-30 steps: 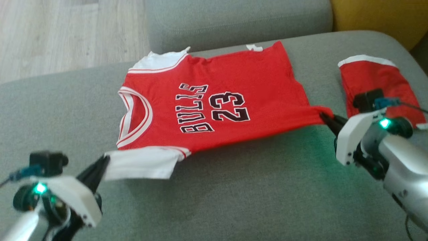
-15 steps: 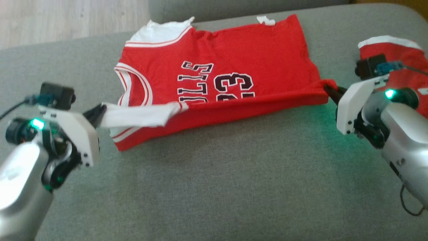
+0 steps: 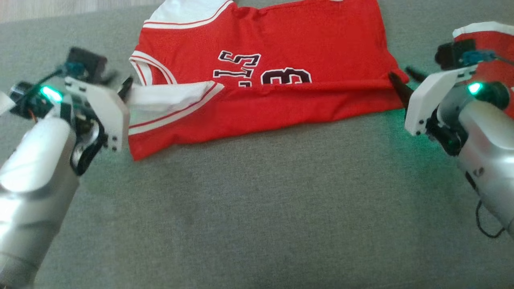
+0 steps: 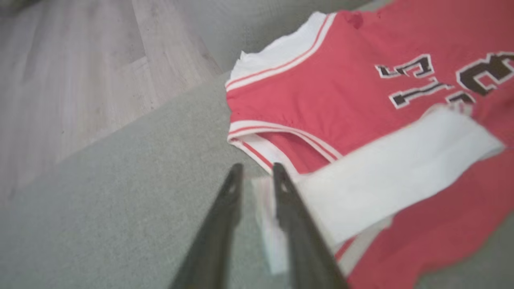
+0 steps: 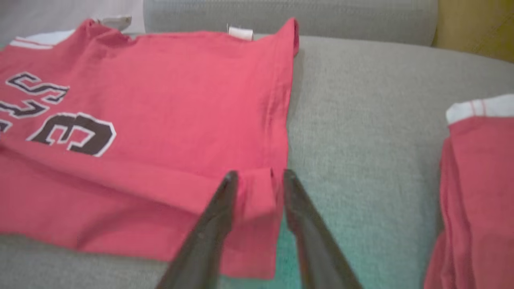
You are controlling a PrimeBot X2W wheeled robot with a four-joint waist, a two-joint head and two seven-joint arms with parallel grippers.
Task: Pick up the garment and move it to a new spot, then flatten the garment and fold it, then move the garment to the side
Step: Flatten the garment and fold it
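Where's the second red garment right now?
In the head view, the second red garment lies far right on the grey sofa cushion, just beyond the right gripper, apart from the Bulls jersey.

Open cushion (image 3: 257, 208) before jersey (image 3: 305, 48); red garment (image 3: 500, 42) rightward.

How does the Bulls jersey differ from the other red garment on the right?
The Bulls jersey lies spread wide, near edge folded over, print showing; the other red garment is a narrow bundle, no print visible. Both are red with white trim on the grey cushion.
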